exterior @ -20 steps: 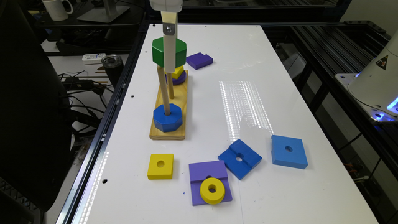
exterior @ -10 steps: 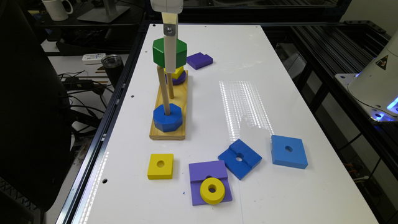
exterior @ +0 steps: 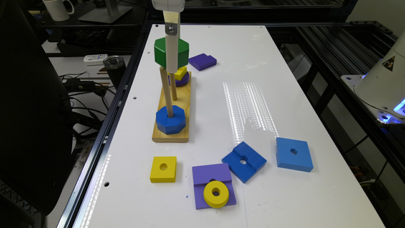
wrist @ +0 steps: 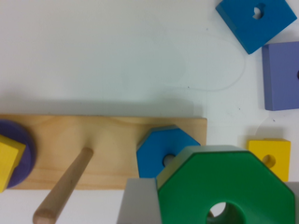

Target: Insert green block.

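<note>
Green block [exterior: 171,50]: dark-green octagon, round centre hole.
Held level in the air, above the peg tops.

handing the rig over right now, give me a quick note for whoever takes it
Gripper: holding the green block up in the air, at the tops of the pegs.
Green block: its hole looks to sit at the tip of the peg that already carries the blue octagonal block at its base, on the wooden base. It has not slid down.
The next peg is bare; the far end of the base holds a purple and yellow stack.
Done: block picked up and carried over the base.
Left: confirm hole and peg line up, lower the block onto the blue one, release.
</note>
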Motion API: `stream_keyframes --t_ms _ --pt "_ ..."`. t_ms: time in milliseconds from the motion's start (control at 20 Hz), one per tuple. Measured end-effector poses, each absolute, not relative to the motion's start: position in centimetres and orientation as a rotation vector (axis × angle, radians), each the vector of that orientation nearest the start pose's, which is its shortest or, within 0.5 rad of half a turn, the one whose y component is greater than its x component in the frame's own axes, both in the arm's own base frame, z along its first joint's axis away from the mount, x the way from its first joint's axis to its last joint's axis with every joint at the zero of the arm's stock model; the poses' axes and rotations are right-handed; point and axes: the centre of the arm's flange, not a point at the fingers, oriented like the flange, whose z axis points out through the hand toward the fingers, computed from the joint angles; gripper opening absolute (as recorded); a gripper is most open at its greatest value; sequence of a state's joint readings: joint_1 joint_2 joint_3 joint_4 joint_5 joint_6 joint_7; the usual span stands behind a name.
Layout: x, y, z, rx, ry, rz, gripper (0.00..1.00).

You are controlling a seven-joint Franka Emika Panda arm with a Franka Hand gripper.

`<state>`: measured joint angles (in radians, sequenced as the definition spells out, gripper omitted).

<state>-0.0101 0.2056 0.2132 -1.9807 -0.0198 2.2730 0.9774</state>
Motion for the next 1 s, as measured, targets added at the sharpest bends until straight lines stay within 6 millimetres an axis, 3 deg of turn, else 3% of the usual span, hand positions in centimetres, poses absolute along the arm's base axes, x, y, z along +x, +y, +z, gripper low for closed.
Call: stream_keyframes --t_ms 750,1000 --pt "59.4 11.7 37.5 -2.833 1.147 -0.113 0.00" --pt "60.4 11.8 37.5 -2.824 1.144 -0.119 0.00"
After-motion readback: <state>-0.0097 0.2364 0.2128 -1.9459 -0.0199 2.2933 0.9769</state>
